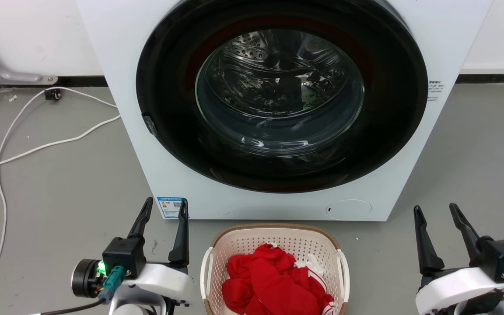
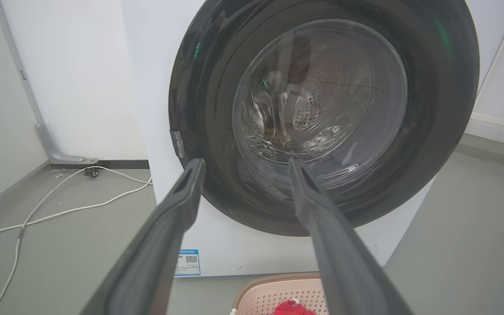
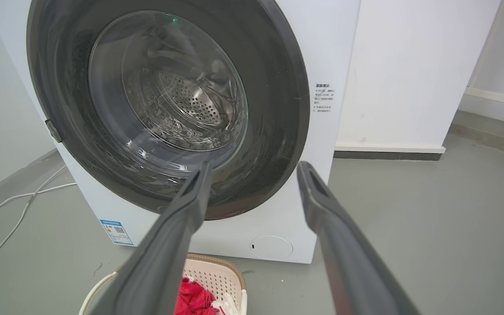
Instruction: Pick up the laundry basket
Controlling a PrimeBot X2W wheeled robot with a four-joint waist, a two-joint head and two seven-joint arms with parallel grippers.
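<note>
Two pairs of jaws spread, empty: left gripper (image 1: pixel 166 200), right gripper (image 1: pixel 435 206) | cream perforated brown-rimmed plastic laundry basket (image 1: pixel 274 226) between them, on grey floor (image 1: pixel 68 183) | white washing machine (image 1: pixel 120 87) behind.

You're viewing a cream perforated laundry basket (image 1: pixel 252 241) rimmed in brown weave, red clothes (image 1: pixel 274 280), and a white washing machine (image 1: pixel 243 205).

I see the laundry basket (image 1: pixel 274 227) standing upright on the grey floor (image 1: pixel 59 183), just in front of the washing machine (image 1: pixel 116 65). It is cream-white perforated plastic with a brown woven-look rim and a white handle on each side. Crumpled red clothing (image 1: pixel 274 275) with some white lies inside.
</note>
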